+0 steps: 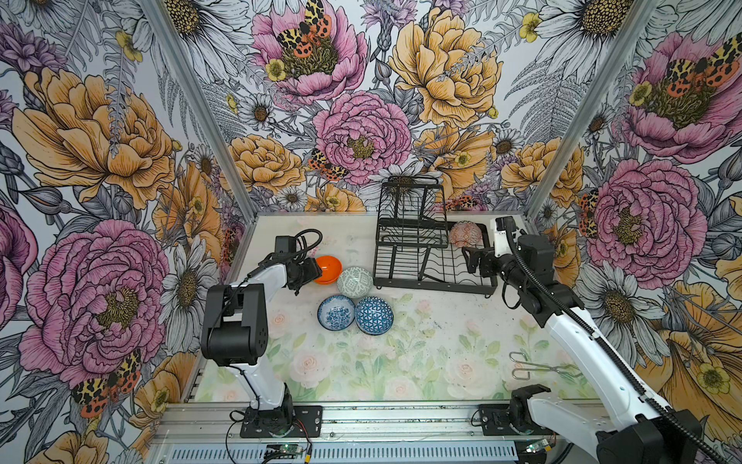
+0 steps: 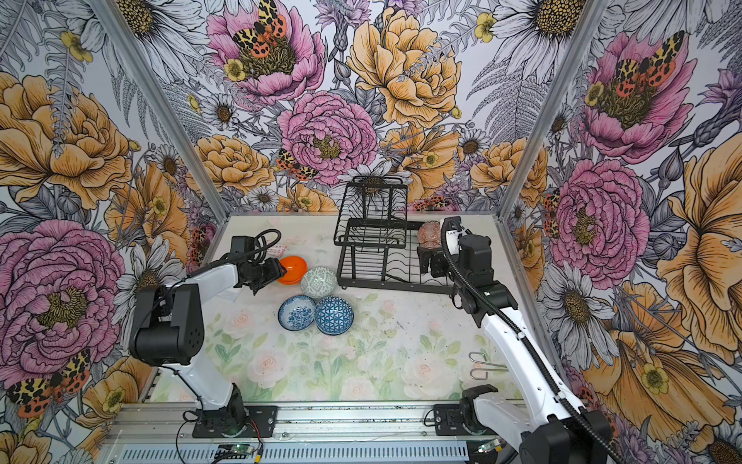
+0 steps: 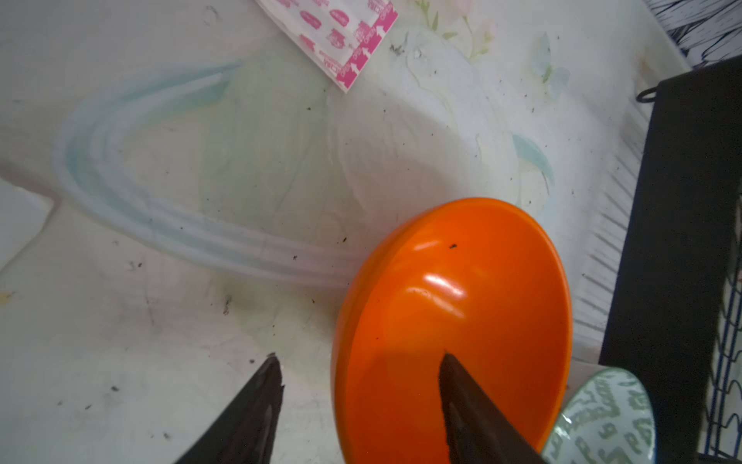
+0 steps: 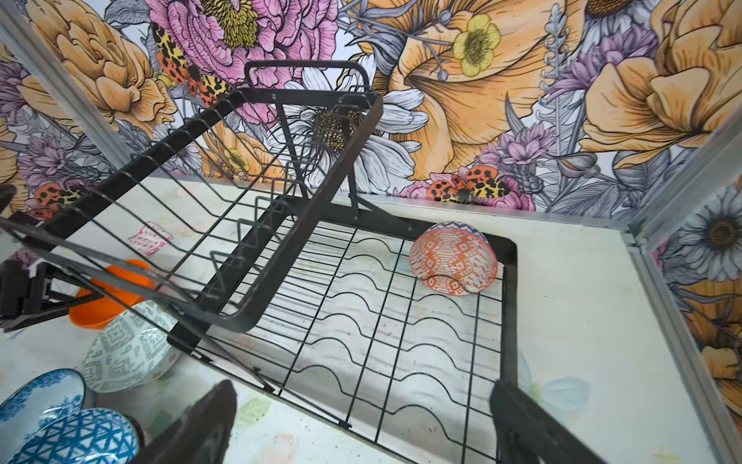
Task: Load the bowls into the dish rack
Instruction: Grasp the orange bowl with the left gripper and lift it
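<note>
Just left of the dish rack (image 1: 435, 284), the left gripper (image 3: 361, 361) has its jaws apart astride the rim of the plain orange bowl (image 1: 330, 268). One finger (image 3: 461, 397) sits inside the glossy hollow and the other is outside above the tabletop, with no pinch on the wall visible in the left wrist view. The bowl lies mouth up directly ahead of those jaws; being round it has no long axis, so the lift looks to depend on the rim passing cleanly between the fingers. This arm is plainly the nearer one. Touching that bowl on the rack side is the grey-green bowl (image 1: 355, 282), and off the rack's front left corner the blue floral bowl (image 1: 336, 312) and the blue geometric bowl (image 1: 374, 315) sit side by side in contact. A pink-and-white printed packet (image 3: 341, 36) lies left of the rack beyond the orange bowl, its lettering too blurred to read. The rack's raised upper basket is empty, and one orange-white patterned bowl (image 4: 453, 259) stands on edge in the far right corner of the lower tray. The right gripper (image 1: 470, 261) hangs over that tray's right side with jaws wide apart and nothing in them, well away from the loose bowls. Metal tongs (image 1: 542, 367) lie well in front of the rack's right end. A sixth bowl is not in view.
</note>
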Controlling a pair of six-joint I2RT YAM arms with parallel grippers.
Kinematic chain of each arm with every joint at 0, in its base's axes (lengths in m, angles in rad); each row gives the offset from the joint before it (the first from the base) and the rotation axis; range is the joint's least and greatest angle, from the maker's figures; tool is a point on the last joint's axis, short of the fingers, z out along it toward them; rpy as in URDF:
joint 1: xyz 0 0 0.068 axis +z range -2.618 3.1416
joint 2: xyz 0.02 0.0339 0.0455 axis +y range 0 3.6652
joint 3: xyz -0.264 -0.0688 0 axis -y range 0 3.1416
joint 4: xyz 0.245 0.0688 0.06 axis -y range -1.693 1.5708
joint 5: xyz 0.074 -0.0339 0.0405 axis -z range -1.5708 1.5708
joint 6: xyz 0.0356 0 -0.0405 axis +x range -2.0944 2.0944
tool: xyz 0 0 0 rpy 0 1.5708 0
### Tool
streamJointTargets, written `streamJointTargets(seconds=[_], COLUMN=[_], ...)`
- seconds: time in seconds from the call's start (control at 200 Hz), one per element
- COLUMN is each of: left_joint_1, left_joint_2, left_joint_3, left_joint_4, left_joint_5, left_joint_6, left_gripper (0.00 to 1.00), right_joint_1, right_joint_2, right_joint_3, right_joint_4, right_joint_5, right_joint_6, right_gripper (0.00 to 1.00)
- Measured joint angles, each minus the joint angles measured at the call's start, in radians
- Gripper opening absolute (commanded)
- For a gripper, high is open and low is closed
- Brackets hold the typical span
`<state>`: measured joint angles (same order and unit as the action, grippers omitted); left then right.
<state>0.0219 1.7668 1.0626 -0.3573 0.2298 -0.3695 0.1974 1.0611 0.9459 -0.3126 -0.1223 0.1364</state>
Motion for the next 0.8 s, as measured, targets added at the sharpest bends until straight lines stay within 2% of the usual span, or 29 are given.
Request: streamJointTargets(seconds=[0.185,0.295,0.641,0.801], left_joint_1=[0.0,0.0,0.018,-0.007], left_joint_2=[0.037,0.041,0.03,-0.13], left_joint_3=[0.005,0.011,0.013,0.024], left_joint_4=[0.019,0.023,0.017,-0.063], left_joint_5=[0.0,-0.008,-0.04,-0.145], left_joint_6=[-0.023,-0.017,-0.024,0.019], left_gripper=[0.22,0.0,0.0,0.0], right_joint_1=[0.025,0.026,0.027,0.036], right_joint_2=[0.001,0.001,0.002,0.005], right_joint_3=[0.0,0.0,0.042,0.113], right_joint_4=[-0.025,-0.031,-0.081,-0.096], right_joint_5=[-0.008,-0.008,-0.046,-0.113], right_joint_6=[0.007,0.013,0.028,0.063], right_gripper=[0.99,0.99,0.99,0.99])
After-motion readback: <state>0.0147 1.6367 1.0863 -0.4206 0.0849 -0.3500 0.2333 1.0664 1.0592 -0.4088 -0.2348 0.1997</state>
